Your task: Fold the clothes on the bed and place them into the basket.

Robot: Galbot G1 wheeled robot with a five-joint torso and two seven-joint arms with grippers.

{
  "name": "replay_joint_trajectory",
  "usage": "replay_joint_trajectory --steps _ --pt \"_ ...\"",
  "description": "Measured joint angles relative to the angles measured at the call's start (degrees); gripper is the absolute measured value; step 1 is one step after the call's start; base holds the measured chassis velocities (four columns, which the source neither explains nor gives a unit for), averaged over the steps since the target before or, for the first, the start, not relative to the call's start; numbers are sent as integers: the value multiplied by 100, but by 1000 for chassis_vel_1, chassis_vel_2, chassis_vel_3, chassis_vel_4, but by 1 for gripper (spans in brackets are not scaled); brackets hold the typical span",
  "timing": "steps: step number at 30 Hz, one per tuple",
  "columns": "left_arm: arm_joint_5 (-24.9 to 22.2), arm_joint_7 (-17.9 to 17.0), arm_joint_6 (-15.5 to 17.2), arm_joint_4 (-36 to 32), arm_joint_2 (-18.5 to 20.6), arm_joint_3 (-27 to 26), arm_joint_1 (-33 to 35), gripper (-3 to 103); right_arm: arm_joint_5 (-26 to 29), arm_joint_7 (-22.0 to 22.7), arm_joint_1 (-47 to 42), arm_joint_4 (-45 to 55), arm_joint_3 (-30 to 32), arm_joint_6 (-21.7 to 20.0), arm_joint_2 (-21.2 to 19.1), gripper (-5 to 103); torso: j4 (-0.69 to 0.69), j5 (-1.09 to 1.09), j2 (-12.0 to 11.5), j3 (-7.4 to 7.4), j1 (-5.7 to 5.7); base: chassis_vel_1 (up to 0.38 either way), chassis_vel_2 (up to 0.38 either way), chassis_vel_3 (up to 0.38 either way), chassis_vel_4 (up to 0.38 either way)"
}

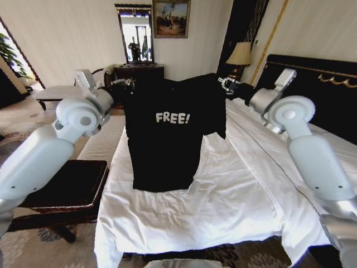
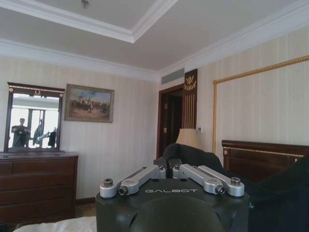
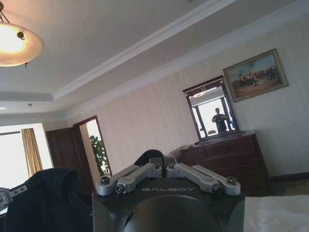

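Across the white bed (image 1: 234, 190), mid-frame, the black "FREE!" T-shirt (image 1: 170, 134) hangs unfolded, left gripper (image 1: 124, 84) and right gripper (image 1: 227, 84) each clamped on a shoulder, so folding and basketing apparently remain.

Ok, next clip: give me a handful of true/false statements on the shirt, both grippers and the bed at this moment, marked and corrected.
1. The T-shirt hangs spread between the left gripper and right gripper. True.
2. The shirt lies folded flat on the bed. False: it is held up, its hem reaching down to the duvet.
3. White "FREE!" lettering faces the head camera. True.
4. The right gripper is open and holds nothing. False: it is shut on black shirt fabric.
5. A lamp stands beside the black headboard. True.
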Motion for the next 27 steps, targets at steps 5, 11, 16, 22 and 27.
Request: replay_joint_trajectory --steps 5,11,16,22,27 --pt "-176 -21 29 -44 53 112 -219 0 130 30 96 -33 3 8 -112 0 2 -1 0 0 0 0 0 0 0" --pt "-376 -83 40 -474 286 -194 64 0 435 117 48 125 212 20 -256 0 0 -1 1 -1 -2 0 0 0 0" --pt "-593 -177 72 -741 429 -414 169 0 797 270 30 345 363 16 -348 0 2 -2 0 -1 -1 0 0 0 0" --pt "-881 -199 183 -1602 1126 -1197 1105 0 1228 444 -709 1184 942 16 -786 0 1 1 0 0 -1 0 0 0 0" --pt "-1471 -184 216 -2608 2051 -2066 1784 0 1871 554 -1893 2262 2072 1 -1461 0 1 -1 1 -2 -3 0 0 0 0"
